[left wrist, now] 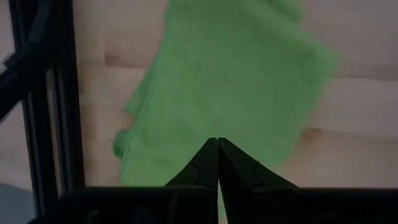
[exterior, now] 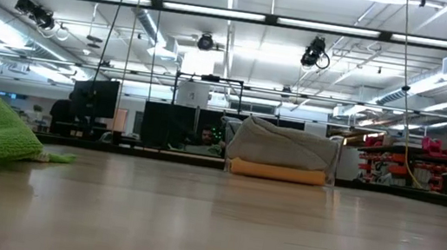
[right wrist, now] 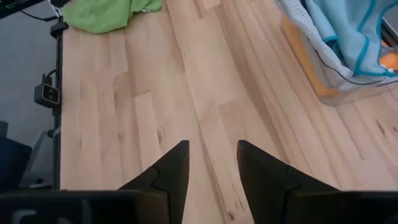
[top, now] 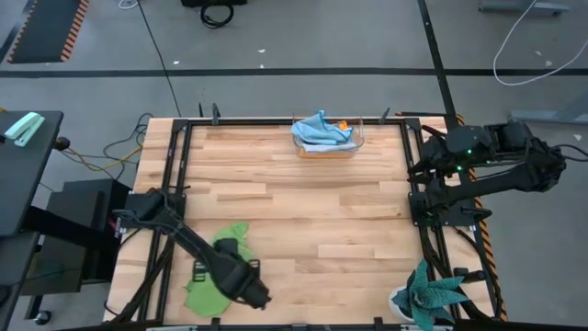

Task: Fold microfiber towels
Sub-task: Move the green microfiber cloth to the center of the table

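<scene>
Cloth of this kind should handle as light, limp and a little grippy: it drapes, bunches and drags on the wood rather than sliding, so a pinch at a corner or along a free edge looks like the best hold, since a grab in the middle would only lift a crumpled peak. The lime green towel [top: 213, 276] lies rumpled at the table's [top: 303, 211] near left corner, partly under the left arm. The left gripper [left wrist: 217, 142] hangs over this towel with its fingers pressed together; whether a fold of cloth is caught between the tips I cannot tell, as the wrist view shows them meeting over the green with nothing clearly pinched. The right gripper [right wrist: 212, 144] waits off the table's right edge, fingers apart and holding nothing.

Count: one green towel loose on the table; in the clear plastic box [top: 328, 142] at the far edge, one light blue towel [top: 320, 130] on top and a strip of orange-yellow towel [top: 341, 125] beside it. That makes three towels, one box, and one teal plant [top: 430, 296] at the near right corner
</scene>
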Controlling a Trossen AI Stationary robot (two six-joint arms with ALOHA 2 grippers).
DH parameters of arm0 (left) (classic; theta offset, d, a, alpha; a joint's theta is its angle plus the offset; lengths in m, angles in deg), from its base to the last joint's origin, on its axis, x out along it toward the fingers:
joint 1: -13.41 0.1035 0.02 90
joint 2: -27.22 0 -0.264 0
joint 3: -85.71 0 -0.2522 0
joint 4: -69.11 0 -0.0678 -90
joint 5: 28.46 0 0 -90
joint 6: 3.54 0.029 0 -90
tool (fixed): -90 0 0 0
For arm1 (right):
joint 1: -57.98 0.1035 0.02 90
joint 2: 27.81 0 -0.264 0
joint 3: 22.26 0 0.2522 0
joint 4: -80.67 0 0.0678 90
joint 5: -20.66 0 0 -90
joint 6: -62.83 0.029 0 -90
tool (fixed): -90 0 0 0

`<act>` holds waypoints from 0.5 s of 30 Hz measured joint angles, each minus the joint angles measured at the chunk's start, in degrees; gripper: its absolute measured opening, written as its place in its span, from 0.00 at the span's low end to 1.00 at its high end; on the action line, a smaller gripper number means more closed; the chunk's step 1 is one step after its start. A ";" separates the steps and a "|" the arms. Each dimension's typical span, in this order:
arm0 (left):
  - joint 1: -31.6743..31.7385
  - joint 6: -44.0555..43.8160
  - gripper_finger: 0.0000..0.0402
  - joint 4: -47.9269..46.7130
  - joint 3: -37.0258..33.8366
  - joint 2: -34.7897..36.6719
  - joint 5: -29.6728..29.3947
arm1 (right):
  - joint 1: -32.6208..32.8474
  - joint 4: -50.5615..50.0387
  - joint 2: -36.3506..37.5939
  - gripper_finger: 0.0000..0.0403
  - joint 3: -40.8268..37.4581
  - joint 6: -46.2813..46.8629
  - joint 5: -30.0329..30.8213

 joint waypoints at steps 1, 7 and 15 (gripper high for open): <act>-0.51 -0.20 0.03 1.01 -1.39 0.31 0.20 | 0.00 0.02 0.08 0.35 0.00 0.05 0.02; -1.48 -2.15 0.02 16.52 -12.55 3.20 -0.02 | 0.00 -0.44 0.68 0.35 0.00 1.76 0.02; -1.07 -3.05 0.07 40.74 -25.64 3.97 -0.68 | 0.00 -0.52 1.47 0.35 0.00 4.55 0.04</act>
